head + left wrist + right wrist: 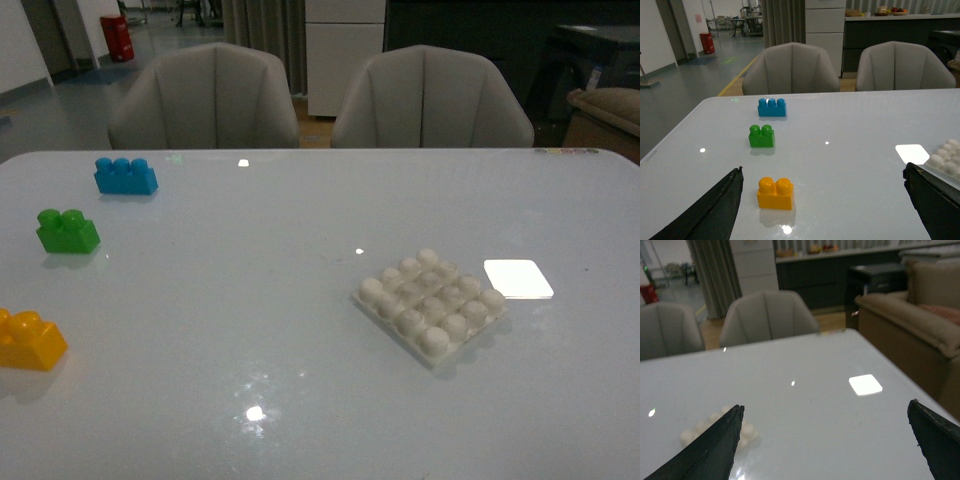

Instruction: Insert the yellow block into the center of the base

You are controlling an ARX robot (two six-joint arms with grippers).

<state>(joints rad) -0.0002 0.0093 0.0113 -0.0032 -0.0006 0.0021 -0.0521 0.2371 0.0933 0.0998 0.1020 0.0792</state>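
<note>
Front view: neither arm shows. The bench [250,300] is pale and glossy, with ceiling-light glints on it.

The yellow block [30,340] sits upright at the near left edge of the bench, two studs up, partly cut off by the frame edge. It touches nothing else. A green two-stud brick [67,231] stands further back on the same side, and a blue three-stud brick [125,176] further back still. The three form a loose line, each apart from the others.

The base [430,305] lies flat at right of centre, turned at an angle to the bench edge. All sixteen studs are bare. A bright white rectangle [518,278] lies just beside its far right corner; I cannot tell whether they touch. The yellow block and the base are well apart, on opposite sides of the bench.

Left wrist view: the left pincer [822,171] is spread wide, its dark fingers [715,210] at the two frame edges, nothing between them. It hangs above the bench, and the yellow block shows low between the fingers, nearer one of them.

Right wrist view: the right pincer [826,407] is likewise spread wide and grips nothing. Part of the base shows blurred by one finger.

Two grey chairs [205,95] stand behind the bench.
</note>
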